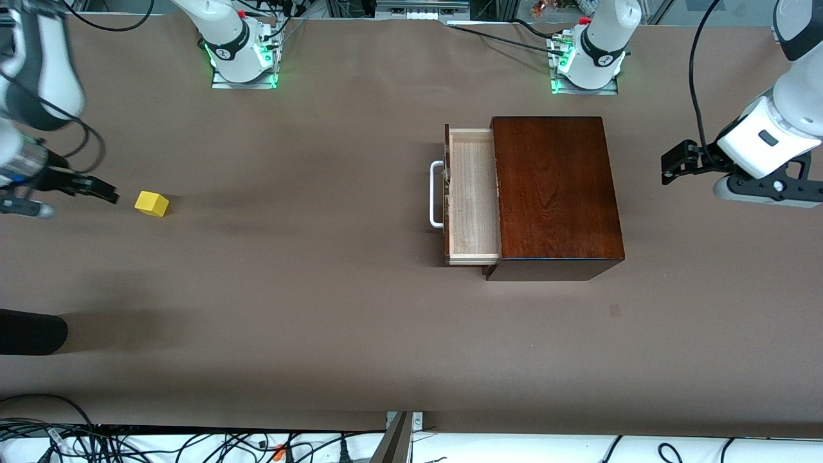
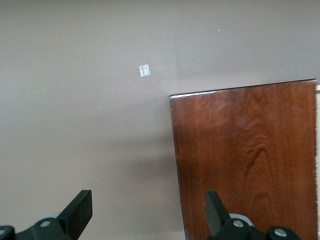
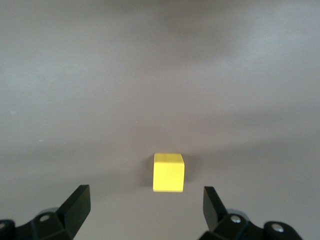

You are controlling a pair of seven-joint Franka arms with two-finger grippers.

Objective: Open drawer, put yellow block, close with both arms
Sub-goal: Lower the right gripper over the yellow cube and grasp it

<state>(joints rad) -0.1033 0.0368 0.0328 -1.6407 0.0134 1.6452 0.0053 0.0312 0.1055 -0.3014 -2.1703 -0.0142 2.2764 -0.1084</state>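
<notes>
The yellow block point(image 1: 152, 204) lies on the brown table toward the right arm's end. My right gripper point(image 1: 106, 191) hangs well above the table near it, open. In the right wrist view the block point(image 3: 168, 172) sits just ahead of the gripper point(image 3: 146, 202), not between its fingers. The drawer point(image 1: 472, 196) stands pulled out of the dark wooden box point(image 1: 553, 193), its white handle point(image 1: 436, 195) facing the block and its pale tray bare. My left gripper point(image 1: 672, 166) hovers open over the table beside the box at the left arm's end. The left wrist view shows the gripper point(image 2: 148, 210) and the box top point(image 2: 245, 160).
A dark rounded object point(image 1: 32, 331) juts in at the table's edge, nearer the front camera than the block. A small pale patch point(image 1: 615, 310) marks the table near the box. Cables point(image 1: 193, 444) run along the front edge. Wide bare tabletop lies between block and drawer.
</notes>
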